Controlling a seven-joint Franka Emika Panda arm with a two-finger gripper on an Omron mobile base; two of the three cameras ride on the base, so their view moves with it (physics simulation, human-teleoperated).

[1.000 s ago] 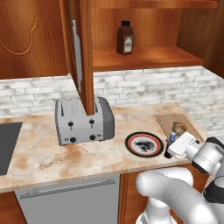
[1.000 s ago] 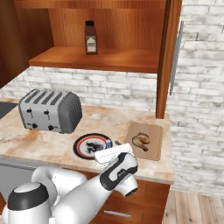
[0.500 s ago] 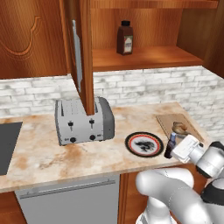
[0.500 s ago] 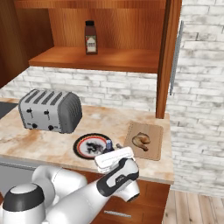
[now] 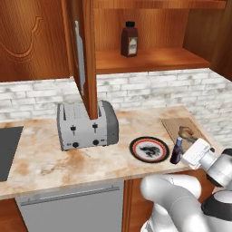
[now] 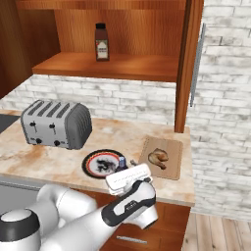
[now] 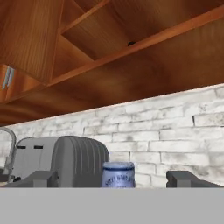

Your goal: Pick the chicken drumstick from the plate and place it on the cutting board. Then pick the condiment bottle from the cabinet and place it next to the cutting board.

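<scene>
Upright on the counter (image 5: 45,158), close to its front edge: the condiment bottle (image 5: 176,152), blue neck up, dark body down. Just beside the front left corner of the cutting board (image 5: 174,127), with the plate (image 5: 149,138) on its other side, so between the two. Touching either or merely near, impossible to tell.

On the board, toward its middle: the chicken drumstick (image 5: 186,132), lying flat. Plate bare.

Right in front of the bottle, at the counter's front edge: the pincer (image 5: 182,154), jaws spread wide. In the hand view, blue cap low in the middle, one dark tip well out to each side, a clear gap on both. No clamp on anything.

Farther off: a grey toaster (image 5: 86,124) toward the counter's back left, and above it the cabinet (image 5: 145,61) with door swung out, a taller brown bottle (image 5: 129,40) with black cap alone on the inner shelf.

Judged step: tail end of the second placement, bottle let go beside the board. Both halves of the task apparently met by how things lie.

Next move, as a guess: draw the hand straight back or up, jaws kept wide. Main hazard: brushing the slim neck with a tip and toppling the bottle toward the front edge or onto the plate.
</scene>
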